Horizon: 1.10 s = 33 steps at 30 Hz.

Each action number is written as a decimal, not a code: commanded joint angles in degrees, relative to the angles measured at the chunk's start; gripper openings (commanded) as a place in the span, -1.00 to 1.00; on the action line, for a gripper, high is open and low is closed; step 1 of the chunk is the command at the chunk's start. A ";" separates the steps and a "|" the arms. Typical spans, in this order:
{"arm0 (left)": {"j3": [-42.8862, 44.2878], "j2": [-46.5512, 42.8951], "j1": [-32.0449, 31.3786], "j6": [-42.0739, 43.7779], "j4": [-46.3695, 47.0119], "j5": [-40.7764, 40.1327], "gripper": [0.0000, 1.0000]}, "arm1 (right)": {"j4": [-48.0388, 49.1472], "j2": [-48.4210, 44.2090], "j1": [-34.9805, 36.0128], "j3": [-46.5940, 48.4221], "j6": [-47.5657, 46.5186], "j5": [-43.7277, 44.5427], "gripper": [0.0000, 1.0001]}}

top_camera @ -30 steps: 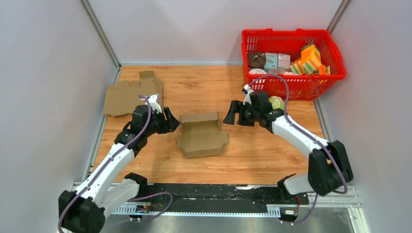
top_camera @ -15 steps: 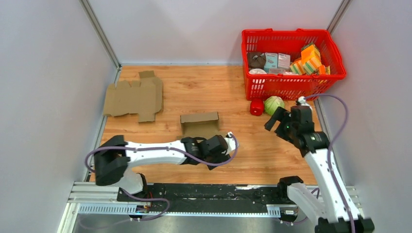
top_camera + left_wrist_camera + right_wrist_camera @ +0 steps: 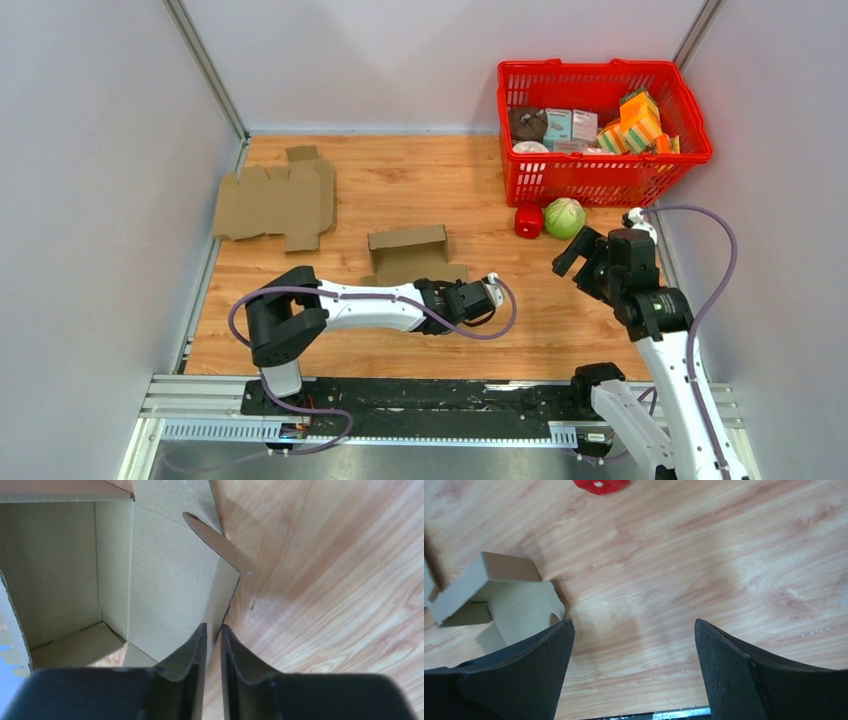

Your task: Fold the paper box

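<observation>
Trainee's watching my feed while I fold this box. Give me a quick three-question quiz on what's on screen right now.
1. True or false: the right gripper is open and holds nothing.
2. The left gripper is at which part of the partly folded box? A: its near right corner; B: its far left corner; C: nowhere near it.
3. Fill in: beside the small red thing in front of the red basket lies a green ____.
Key: 1 true; 2 A; 3 cabbage.
</observation>
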 commanded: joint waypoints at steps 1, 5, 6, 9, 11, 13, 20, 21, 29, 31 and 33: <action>4.63 1.84 -0.30 2.42 -2.95 -3.23 -0.68 | -4.88 4.76 -0.08 2.88 0.55 2.67 0.86; 5.51 0.88 -0.21 3.84 -3.22 -4.11 -1.00 | -5.61 3.98 -0.08 5.09 -1.13 3.72 0.87; 5.78 0.53 -0.13 3.75 -3.57 -4.29 -1.00 | -5.43 3.46 -0.08 5.09 -1.21 3.90 0.87; 9.37 -1.23 1.36 0.08 -8.39 -3.16 -1.00 | -3.85 1.34 -0.08 4.56 -0.78 4.34 0.91; 12.45 -4.56 4.52 -6.95 -12.61 -0.52 -1.00 | -3.94 1.51 -0.08 5.00 0.36 6.01 1.00; 16.12 -7.80 7.24 -14.57 -17.34 3.69 -1.00 | -4.20 2.39 -0.25 5.52 0.72 7.94 1.00; 19.84 -17.31 22.18 -37.18 -18.26 20.02 -1.00 | 0.10 9.33 -5.25 2.72 6.51 13.12 1.00; 19.32 -18.01 26.55 -39.91 -16.77 25.62 -1.00 | 0.45 10.21 -6.13 0.80 8.78 14.61 1.00; 11.41 -20.30 39.77 -71.81 -0.25 38.07 -1.00 | 0.63 18.29 -27.79 -5.54 17.15 15.16 1.00; 10.36 -20.74 40.56 -78.15 -0.05 35.01 -1.00 | 2.91 20.75 -32.49 -7.47 16.81 13.84 1.00; 9.91 -21.10 40.74 -84.36 -1.54 30.81 -1.00 | 3.79 22.60 -36.45 -7.48 15.66 15.23 1.00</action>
